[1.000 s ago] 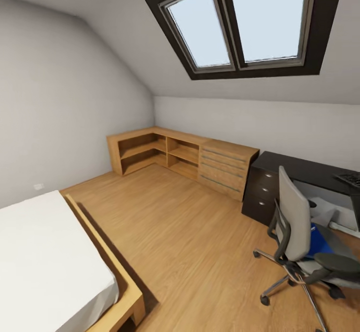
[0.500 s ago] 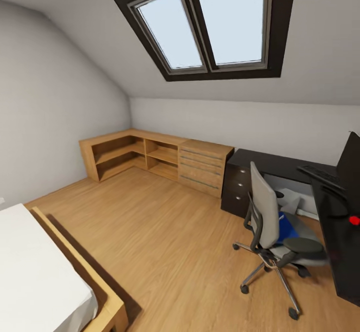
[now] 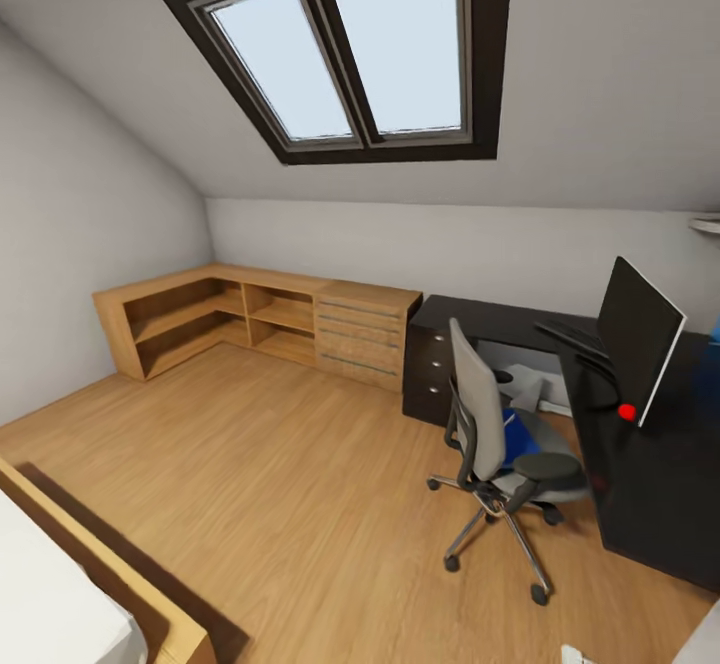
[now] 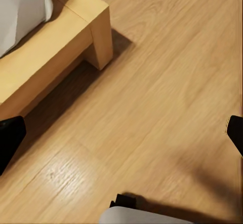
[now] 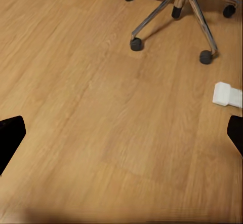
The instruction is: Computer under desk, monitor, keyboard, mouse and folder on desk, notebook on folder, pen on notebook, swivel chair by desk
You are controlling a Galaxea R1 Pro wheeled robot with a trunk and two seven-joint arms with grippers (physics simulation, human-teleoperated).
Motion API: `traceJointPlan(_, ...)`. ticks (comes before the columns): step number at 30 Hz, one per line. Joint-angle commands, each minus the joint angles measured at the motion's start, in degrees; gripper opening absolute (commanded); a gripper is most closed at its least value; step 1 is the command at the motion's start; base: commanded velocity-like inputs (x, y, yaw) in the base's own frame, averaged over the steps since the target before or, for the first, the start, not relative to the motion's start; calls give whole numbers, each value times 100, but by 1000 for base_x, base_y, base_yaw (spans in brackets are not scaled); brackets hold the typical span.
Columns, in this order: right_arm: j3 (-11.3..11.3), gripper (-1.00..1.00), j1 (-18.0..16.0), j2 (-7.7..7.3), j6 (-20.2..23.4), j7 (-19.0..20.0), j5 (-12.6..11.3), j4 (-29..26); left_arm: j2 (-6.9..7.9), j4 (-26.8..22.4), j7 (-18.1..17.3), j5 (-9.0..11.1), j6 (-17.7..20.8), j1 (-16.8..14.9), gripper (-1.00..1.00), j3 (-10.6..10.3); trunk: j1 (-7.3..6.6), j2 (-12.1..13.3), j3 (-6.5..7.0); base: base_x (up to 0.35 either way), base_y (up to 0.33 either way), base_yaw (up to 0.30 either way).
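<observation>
Facing the table (image 3: 480, 319) from across the wooden floor (image 3: 280, 464), I note the monitor (image 3: 638, 336) standing on its black top. The swivel chair (image 3: 490, 424) sits just beside the table, the blue folder (image 3: 517, 439) on its seat. Left pincer (image 4: 121, 133) and right pincer (image 5: 121, 133) both hang released above the floor.

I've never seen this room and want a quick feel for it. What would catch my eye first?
The big dark-framed skylight in the sloped ceiling dominates the top of the head view. Below it, toward the right, the grey swivel chair stands on the wooden floor with the blue folder on its seat, beside the black desk carrying the tilted monitor. A light wooden shelf unit lines the far wall.
</observation>
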Motion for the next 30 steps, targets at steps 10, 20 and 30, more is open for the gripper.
traceJointPlan(10, -15, 100, -5, 1, -24, -10, 64, 2, 4, -1, 1, 56, -14, -1, 100, -30, 1, -6, 18, 0, 0, -299)
traceJointPlan(20, -30, 100, -5, 17, -66, -34, 78, 8, 4, -1, 1, 56, -14, -1, 100, -30, 1, -6, 32, 0, 0, -147)
traceJointPlan(30, -29, 100, -5, -76, -54, 0, 88, 25, 4, -1, 1, 56, -14, -1, 100, -30, 1, -6, 33, 0, 0, -6)
